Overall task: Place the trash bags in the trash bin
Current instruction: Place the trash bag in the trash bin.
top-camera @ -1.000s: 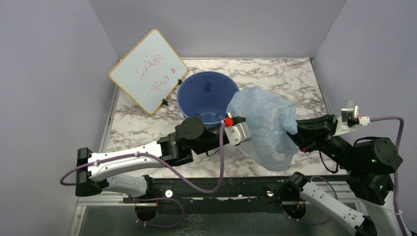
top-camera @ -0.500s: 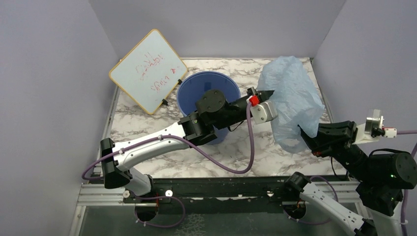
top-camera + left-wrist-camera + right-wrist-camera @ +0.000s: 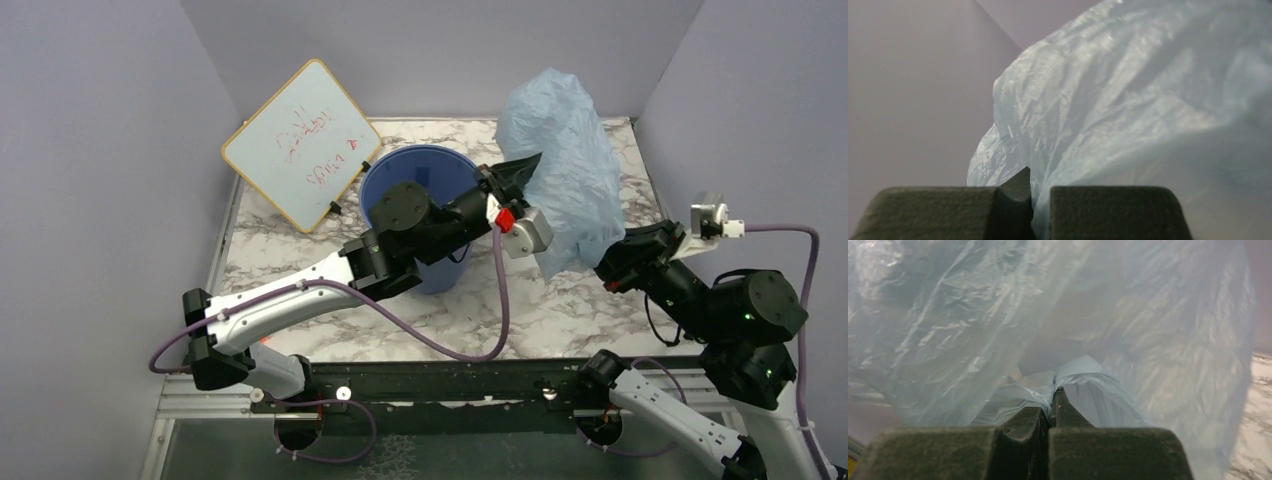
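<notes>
The light-blue trash bag billows in the air to the right of the trash bin, a round blue bucket at mid table. My left gripper is shut on the bag's left edge, just past the bin's right rim. My right gripper is shut on the bag's lower edge, nearer the front right. The left wrist view shows crinkled film pinched between the closed jaws. In the right wrist view a fold of the bag is clamped at the fingertips.
A white board with red writing leans at the back left beside the bin. Lilac walls close in the marble table on three sides. My left forearm crosses over the front of the bin.
The left arm lifted its side of the bag up and back. In the last half second the bag and left gripper shifted left toward the bin, and the right gripper did too.
</notes>
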